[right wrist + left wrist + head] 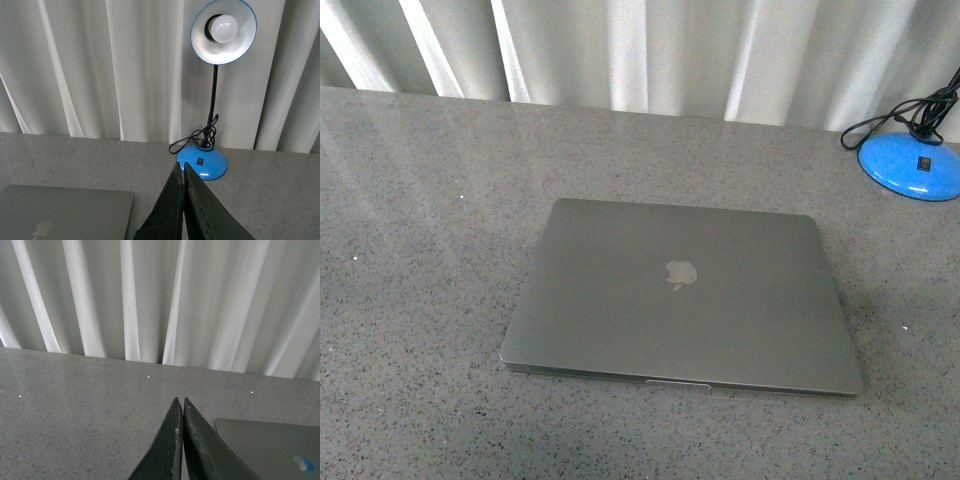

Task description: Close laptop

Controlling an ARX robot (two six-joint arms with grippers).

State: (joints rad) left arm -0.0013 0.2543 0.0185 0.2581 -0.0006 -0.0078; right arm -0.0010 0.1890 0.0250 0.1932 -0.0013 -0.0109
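Both my grippers, left gripper (180,402) and right gripper (181,166), are pinched together, empty; the laptop (680,295) lies closed, nothing left to do.

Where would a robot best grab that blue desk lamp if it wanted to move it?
Probably by the thin black neck of the lamp, coming from the side at mid height. The neck stands upright and looks slim enough to fit between fingers, while the round blue base is wide, domed and flat on the table. Stay above the cord coiled at the foot.
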